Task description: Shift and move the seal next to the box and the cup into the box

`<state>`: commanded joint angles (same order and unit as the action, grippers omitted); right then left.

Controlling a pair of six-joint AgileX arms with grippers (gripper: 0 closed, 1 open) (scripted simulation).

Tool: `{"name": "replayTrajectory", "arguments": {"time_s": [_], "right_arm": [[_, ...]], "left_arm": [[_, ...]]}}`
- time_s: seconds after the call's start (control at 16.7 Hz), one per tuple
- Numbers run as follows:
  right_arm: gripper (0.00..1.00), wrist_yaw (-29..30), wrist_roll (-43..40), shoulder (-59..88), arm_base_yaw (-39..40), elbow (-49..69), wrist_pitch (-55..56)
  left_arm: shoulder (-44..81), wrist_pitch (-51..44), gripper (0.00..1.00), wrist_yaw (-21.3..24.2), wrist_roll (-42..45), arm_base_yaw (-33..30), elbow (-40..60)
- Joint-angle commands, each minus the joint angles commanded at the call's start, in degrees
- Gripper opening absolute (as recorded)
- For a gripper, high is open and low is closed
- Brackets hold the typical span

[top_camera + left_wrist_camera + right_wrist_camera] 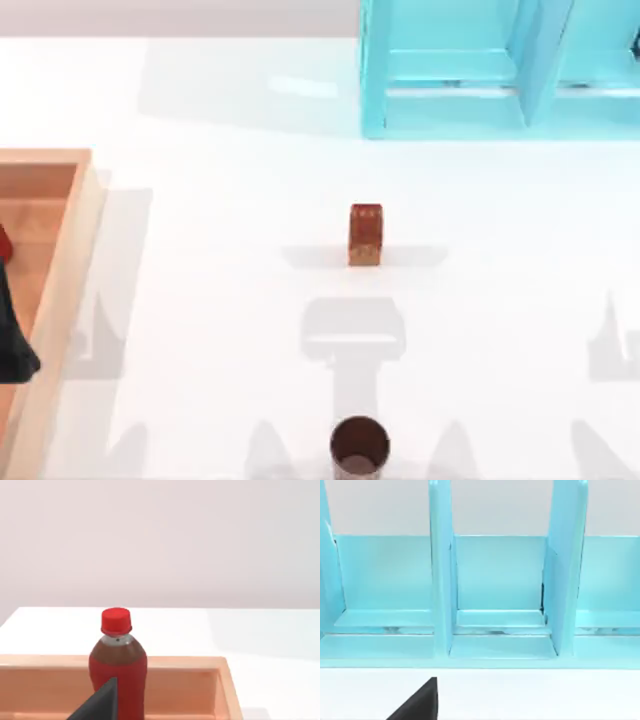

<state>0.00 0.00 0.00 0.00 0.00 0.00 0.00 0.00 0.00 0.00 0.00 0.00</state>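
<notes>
The seal (365, 235) stands upright near the middle of the white counter (220, 300), its darker red top toward the far side and its tan base toward the near side. It is well apart from the box (70, 260), which lies at the counter's left edge, a shallow light-wood tray with raised sides and an orange-brown floor. The cup (359, 447) sits at the near edge of the counter, roughly in line with the seal and well apart from it, open end up, far from the box.

In the left wrist view a bottle (118, 665) with a red cap and red label stands inside the box (190, 680), close to its far wall. A dark part of the left arm (12, 330) hangs over the box at the top view's left edge; whether the left claw is released or clenched cannot be told.

A turquoise shelf (480, 70) stands at the far right of the counter, and the right wrist view looks into its compartments (497, 580). The state of the right claw cannot be told either.
</notes>
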Motion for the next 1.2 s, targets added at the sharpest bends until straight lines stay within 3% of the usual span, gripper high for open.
{"name": "replayTrajectory", "arguments": {"time_s": [0.24, 0.48, 0.78, 1.2], "right_arm": [[1.00, 0.0, 0.0, 0.0, 0.0, 0.0, 0.0], [1.00, 0.0, 0.0, 0.0, 0.0, 0.0, 0.0], [1.00, 0.0, 0.0, 0.0, 0.0, 0.0, 0.0], [1.00, 0.0, 0.0, 0.0, 0.0, 0.0, 0.0]], "left_arm": [[1.5, -0.8, 1.00, 0.0, -0.5, -0.5, 1.6], [11.2, -6.2, 1.00, -0.2, -3.5, -3.1, 11.2], [33.2, -18.5, 1.00, -0.8, -9.8, -9.0, 32.1], [73.3, -41.0, 1.00, -1.7, -20.9, -20.2, 70.0]]}}
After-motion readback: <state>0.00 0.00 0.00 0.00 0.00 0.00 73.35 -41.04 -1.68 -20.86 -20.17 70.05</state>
